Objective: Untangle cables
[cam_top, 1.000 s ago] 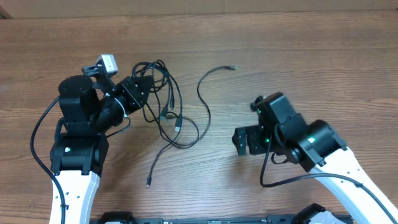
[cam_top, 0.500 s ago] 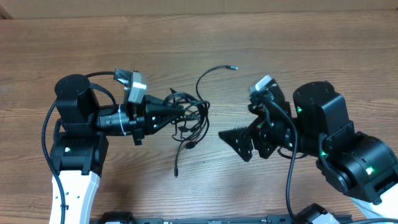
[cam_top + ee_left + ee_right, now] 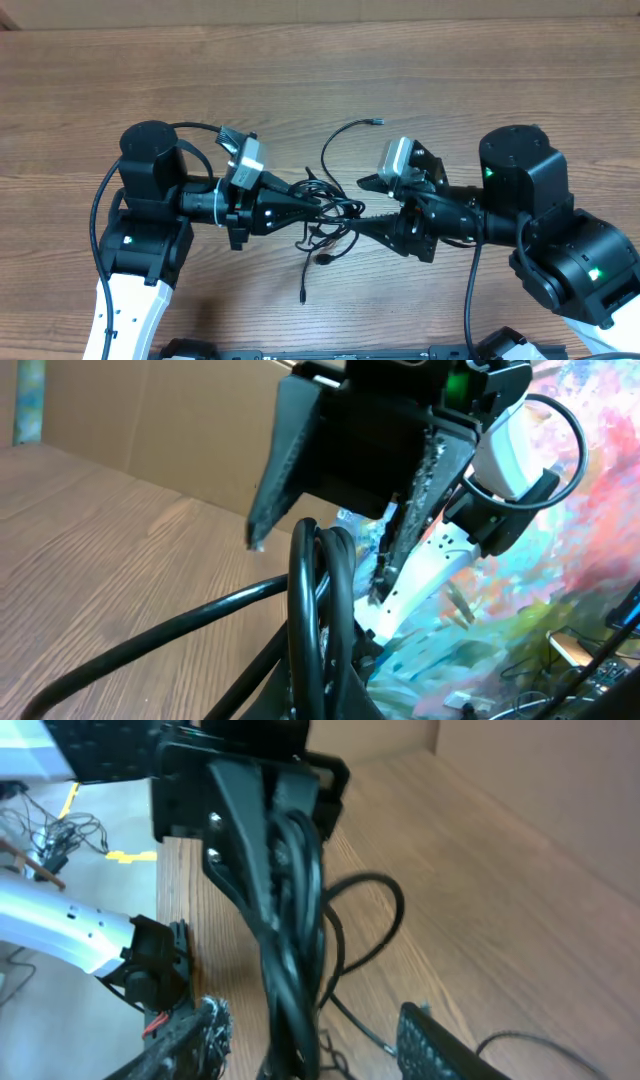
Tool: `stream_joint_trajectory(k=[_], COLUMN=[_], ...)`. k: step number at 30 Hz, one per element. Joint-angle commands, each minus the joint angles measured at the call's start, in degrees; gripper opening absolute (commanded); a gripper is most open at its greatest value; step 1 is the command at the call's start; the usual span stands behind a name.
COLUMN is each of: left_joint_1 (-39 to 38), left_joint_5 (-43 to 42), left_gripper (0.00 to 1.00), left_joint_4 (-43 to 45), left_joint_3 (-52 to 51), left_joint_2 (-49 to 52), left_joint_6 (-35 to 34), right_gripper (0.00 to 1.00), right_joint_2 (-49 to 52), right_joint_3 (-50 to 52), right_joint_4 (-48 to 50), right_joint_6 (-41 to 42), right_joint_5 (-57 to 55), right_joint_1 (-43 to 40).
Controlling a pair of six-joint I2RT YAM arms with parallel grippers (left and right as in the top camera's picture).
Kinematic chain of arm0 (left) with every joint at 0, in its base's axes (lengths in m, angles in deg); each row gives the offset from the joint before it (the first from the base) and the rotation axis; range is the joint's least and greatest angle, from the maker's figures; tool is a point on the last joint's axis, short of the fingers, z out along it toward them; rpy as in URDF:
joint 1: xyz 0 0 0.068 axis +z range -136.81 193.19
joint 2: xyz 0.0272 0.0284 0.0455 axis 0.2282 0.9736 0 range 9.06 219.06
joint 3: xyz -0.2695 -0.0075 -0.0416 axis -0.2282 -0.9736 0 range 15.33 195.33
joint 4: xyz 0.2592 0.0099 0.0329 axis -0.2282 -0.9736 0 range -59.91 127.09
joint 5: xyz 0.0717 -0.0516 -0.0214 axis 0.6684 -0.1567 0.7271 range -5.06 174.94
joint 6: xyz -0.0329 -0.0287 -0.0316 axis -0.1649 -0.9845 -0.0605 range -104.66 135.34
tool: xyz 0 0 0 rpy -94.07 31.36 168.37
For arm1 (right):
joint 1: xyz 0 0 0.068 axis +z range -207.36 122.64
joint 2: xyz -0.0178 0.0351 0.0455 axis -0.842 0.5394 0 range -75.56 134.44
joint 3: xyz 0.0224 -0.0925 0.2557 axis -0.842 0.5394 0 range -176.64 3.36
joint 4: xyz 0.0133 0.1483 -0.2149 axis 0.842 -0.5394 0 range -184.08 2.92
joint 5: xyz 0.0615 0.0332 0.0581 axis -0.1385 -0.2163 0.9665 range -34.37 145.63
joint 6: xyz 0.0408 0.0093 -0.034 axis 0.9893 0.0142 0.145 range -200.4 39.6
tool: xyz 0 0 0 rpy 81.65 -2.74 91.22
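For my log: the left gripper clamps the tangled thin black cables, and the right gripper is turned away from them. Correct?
No: the right gripper points straight at the tangled thin black cables, which the left gripper clamps, per the overhead view.

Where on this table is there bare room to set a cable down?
The far strip of table beyond both arms is bare, also the left edge beside the left arm. The middle is crowded: left fingers and right fingers meet at the cables, one strand trailing toward the near edge.
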Motion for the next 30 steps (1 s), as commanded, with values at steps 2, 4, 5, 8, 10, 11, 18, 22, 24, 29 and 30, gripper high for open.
stream_joint_trajectory(k=[2, 4, 5, 8, 10, 11, 18, 22, 24, 29, 30], left_joint_1=[-2.4, -3.5, -4.0, -4.2, -4.2, -4.2, -4.0, -4.0, -4.0, -4.0, -4.0], left_joint_5=[1.2, 1.9, 3.2, 9.4, 15.6, 17.5, 61.2, 62.9, 57.0, 38.1, 32.1], left_gripper=[0.04, 0.04, 0.04, 0.04, 0.04, 0.04, 0.04, 0.05, 0.04, 0.04, 0.04], left_joint_4=[0.0, 0.1, 0.3, 0.2, -0.1, -0.5, -19.1, -22.2, -20.0, -17.1, -17.2], left_joint_3=[0.6, 0.7, 0.6, 0.6, 0.6, 0.6, 0.6, 0.6, 0.6, 0.6, 0.6], left_joint_2=[-0.2, -0.2, -0.2, -0.2, -0.2, -0.2, -0.2, -0.2, -0.2, -0.2, -0.2], left_joint_6=[1.8, 0.7, -0.7, -3.5, -5.9, -6.6, -36.6, -42.8, -35.4, -14.3, -8.2], right_gripper=[0.27, 0.20, 0.08, 0.04, 0.04, 0.04, 0.04, 0.04, 0.31, 0.90, 0.91], right_joint_2=[-0.7, -0.7, -0.7, -0.7, -0.7, -0.7, -0.7, -0.7, -0.7, -0.7, -0.7], right_joint_3=[-1.5, -1.5, -1.5, -1.5, -1.5, -1.5, -1.5, -1.5, -1.5, -1.5, -1.5], right_joint_4=[0.5, 0.5, 0.5, 0.3, -0.5, -1.0, -1.9, -1.9, -2.6, -5.4, -5.7], right_joint_6=[-2.9, -2.9, -2.9, -2.8, -2.8, -2.8, -2.8, -2.9, -2.8, -3.1, -4.6], right_joint_5=[2.9, 2.9, 2.9, 2.9, 2.9, 2.9, 2.9, 2.8, 0.2, -8.3, -8.7], right_joint_1=[0.1, 0.1, 0.1, 0.1, 0.1, 0.1, 0.1, 0.1, 0.0, 0.1, 0.1])
